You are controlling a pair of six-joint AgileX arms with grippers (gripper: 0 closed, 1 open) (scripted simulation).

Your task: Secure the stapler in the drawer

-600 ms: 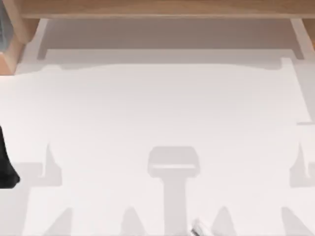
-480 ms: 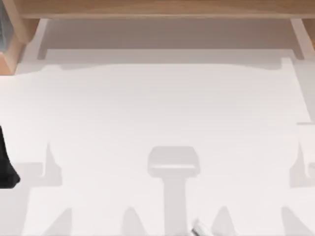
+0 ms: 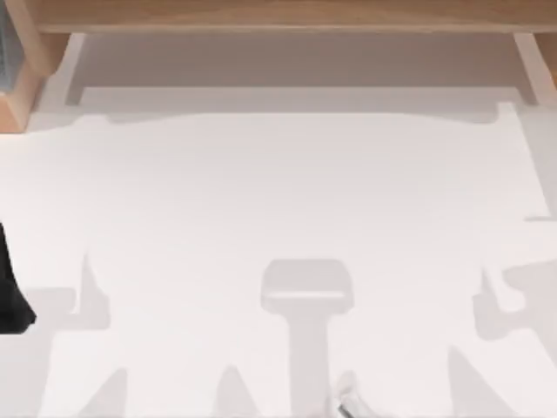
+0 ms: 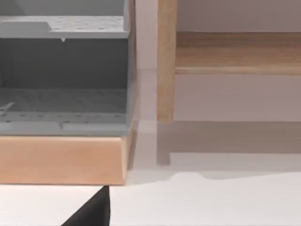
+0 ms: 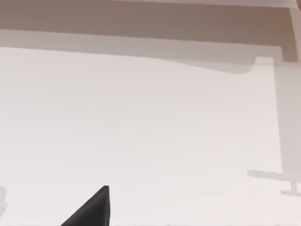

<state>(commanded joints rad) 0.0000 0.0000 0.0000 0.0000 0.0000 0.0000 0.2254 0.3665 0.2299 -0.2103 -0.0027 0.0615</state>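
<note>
Shadow (image 3: 296,59) lies along the far edge of the white table (image 3: 278,192), spanning nearly its whole width beneath light wood furniture (image 3: 287,13). At far left, the left gripper (image 4: 94,212) faces a grey shelf unit (image 4: 63,70). The right gripper (image 5: 94,209) hangs over bare tabletop near the shadow. Whether either is spread or pressed together cannot be told.

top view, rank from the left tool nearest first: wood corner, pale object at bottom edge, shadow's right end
1. wood corner, top left, beyond the left tool at the left edge
2. pale object, bottom edge, right of centre
3. shadow's right end, top right
</note>
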